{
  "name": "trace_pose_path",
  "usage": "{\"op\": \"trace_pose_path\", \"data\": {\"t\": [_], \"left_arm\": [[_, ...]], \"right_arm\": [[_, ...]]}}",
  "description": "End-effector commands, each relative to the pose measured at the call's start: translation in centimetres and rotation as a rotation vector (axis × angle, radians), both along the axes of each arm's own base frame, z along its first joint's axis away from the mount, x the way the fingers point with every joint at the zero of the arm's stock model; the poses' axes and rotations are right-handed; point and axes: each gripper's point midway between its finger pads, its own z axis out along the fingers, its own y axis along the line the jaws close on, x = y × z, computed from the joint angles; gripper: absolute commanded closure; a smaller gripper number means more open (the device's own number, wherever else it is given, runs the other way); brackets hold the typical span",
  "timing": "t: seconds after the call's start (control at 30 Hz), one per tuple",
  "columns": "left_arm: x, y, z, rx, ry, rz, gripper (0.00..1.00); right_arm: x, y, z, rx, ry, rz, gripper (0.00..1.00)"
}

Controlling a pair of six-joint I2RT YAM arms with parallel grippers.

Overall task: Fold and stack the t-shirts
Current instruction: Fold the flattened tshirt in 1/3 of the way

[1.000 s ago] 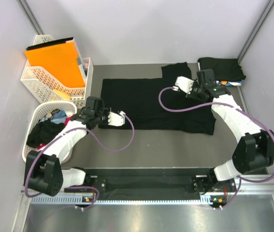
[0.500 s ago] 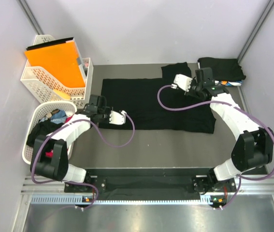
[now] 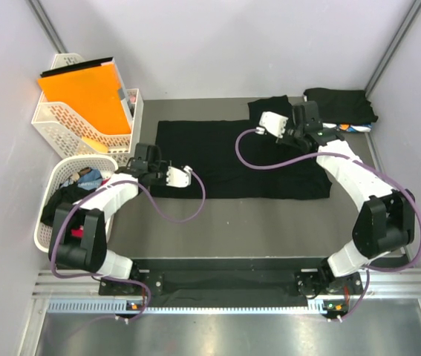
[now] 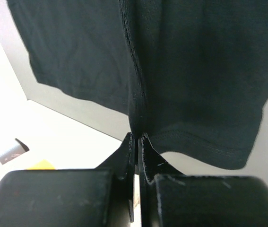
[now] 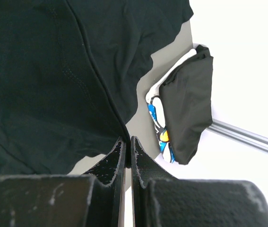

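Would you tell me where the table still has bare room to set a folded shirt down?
The widest bare strip lies between the spread black t-shirt and the base rail. A narrower one runs behind the shirt by the back wall. Crowded: the baskets at left, the folded stack at far right.

Orange folder in a white lattice basket, second lattice basket beside it, grey table

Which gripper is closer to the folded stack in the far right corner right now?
Right. The right gripper pinches the spread black shirt at the end close to the folded stack; the left gripper pinches the shirt's opposite end, much farther away.
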Motion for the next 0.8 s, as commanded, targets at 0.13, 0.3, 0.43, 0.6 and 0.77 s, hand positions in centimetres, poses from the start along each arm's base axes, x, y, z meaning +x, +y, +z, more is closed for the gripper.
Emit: {"op": "trace_pose_path", "data": {"t": [0.13, 0.3, 0.43, 0.6, 0.77], "left_arm": [[2.6, 0.1, 1.9, -0.012, -0.095, 0.013, 1.00], [2.9, 0.2, 1.5, -0.008, -0.094, 0.017, 1.00], [3.3, 0.2, 1.2, -0.003, -0.097, 0.017, 1.00], [3.7, 0.2, 0.7, 0.002, -0.093, 0.019, 1.00], [4.1, 0.1, -0.1, 0.012, -0.084, 0.015, 1.00]], "right_arm": [[2.6, 1.0, 2.6, 0.024, -0.104, -0.009, 1.00], [2.9, 1.2, 2.7, 0.025, -0.112, -0.008, 1.00], [3.2, 1.2, 2.5, 0.024, -0.109, -0.012, 1.00], [3.5, 1.4, 2.6, 0.024, -0.115, -0.007, 1.00], [4.1, 1.6, 3.0, 0.034, -0.125, -0.007, 1.00]]}}
